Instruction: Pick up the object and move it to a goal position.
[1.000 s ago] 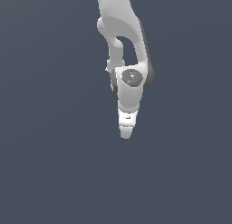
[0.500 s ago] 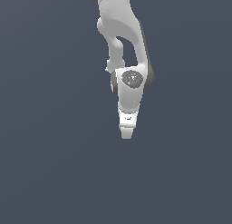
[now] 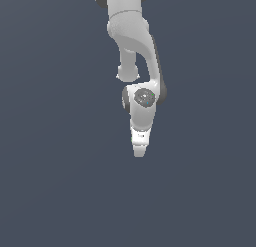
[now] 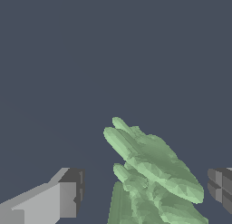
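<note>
In the wrist view the light-green jagged object (image 4: 154, 168) fills the space between my two fingers. One grey-tipped finger (image 4: 68, 191) stands a little apart from it on one side. The other finger (image 4: 221, 186) is close to its other side; I cannot tell if it touches. My gripper (image 4: 146, 187) is open around the object. In the exterior view the white arm reaches down from the top, and the gripper (image 3: 139, 150) points down at the grey floor. The object is hidden behind the gripper in that view.
A plain dark grey floor (image 3: 60, 181) surrounds the arm on all sides. The arm's white links (image 3: 132, 36) come down from the top middle of the exterior view. No other objects show.
The gripper has dropped slightly lower in the exterior view. The arm's upper links and wrist joint have also shifted down.
</note>
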{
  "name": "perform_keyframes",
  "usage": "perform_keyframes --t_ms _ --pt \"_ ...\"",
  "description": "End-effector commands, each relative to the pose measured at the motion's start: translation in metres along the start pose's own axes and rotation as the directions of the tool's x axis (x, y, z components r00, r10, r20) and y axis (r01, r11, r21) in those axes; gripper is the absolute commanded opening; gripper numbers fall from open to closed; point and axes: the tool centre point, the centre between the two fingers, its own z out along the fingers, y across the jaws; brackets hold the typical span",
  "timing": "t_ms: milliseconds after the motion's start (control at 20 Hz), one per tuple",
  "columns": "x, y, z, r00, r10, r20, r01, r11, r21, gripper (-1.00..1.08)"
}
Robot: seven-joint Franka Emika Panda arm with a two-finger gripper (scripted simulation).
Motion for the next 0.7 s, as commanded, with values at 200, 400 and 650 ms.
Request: perform_keyframes --t_ms 200,400,650 --pt "0.0 0.0011 0.0042 1.0 0.0 0.0 0.0 1.0 -0.002 -1.0" --pt "0.0 0.0011 0.0042 1.0 0.0 0.0 0.0 1.0 -0.002 -1.0" --pt "-0.0002 0.0012 0.0037 1.0 0.0 0.0 0.0 1.0 -0.003 -1.0"
